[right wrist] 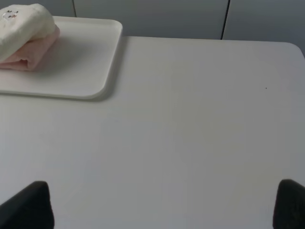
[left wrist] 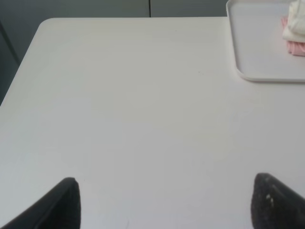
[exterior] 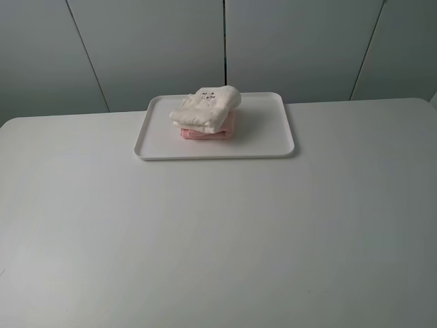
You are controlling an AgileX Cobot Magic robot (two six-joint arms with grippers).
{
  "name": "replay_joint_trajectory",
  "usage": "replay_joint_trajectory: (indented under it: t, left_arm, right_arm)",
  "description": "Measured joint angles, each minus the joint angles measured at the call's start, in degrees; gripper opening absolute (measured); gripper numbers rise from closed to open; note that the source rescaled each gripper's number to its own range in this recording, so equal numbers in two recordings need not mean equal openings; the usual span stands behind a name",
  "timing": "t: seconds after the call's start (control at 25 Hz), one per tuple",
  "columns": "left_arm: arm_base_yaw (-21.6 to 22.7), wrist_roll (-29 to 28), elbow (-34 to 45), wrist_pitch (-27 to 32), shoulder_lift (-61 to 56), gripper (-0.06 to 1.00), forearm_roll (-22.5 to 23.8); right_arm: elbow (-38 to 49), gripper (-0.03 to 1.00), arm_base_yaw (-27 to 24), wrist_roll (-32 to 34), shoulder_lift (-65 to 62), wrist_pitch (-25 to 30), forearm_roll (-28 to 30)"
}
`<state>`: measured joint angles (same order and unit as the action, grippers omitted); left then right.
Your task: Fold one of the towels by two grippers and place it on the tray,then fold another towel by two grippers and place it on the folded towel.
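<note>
The white tray (exterior: 273,130) lies at the back middle of the table. On it sits the folded pink towel (exterior: 205,134), and the cream-white towel (exterior: 205,108) rests folded on top of it. Neither arm shows in the exterior high view. In the left wrist view my left gripper (left wrist: 167,202) is open over bare table, with the tray (left wrist: 257,52) and both towels (left wrist: 296,28) far off at the frame's edge. My right gripper (right wrist: 164,205) is open too, empty, with the tray (right wrist: 81,62), the cream-white towel (right wrist: 24,24) and the pink towel (right wrist: 33,52) well ahead of it.
A white table (exterior: 205,239) fills the view, with grey wall panels (exterior: 225,41) behind its far edge. The table's left corner (left wrist: 45,24) shows in the left wrist view.
</note>
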<state>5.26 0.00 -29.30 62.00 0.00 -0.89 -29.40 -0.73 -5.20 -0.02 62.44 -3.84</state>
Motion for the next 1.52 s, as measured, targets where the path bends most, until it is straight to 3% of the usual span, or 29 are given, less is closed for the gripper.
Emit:
replay_joint_trajectory:
  t: [1.52]
  left_arm:
    - [0.0, 0.0, 0.0, 0.0, 0.0, 0.93, 0.0]
  right_arm:
    - [0.0, 1.0, 0.0, 0.1, 0.0, 0.0, 0.0]
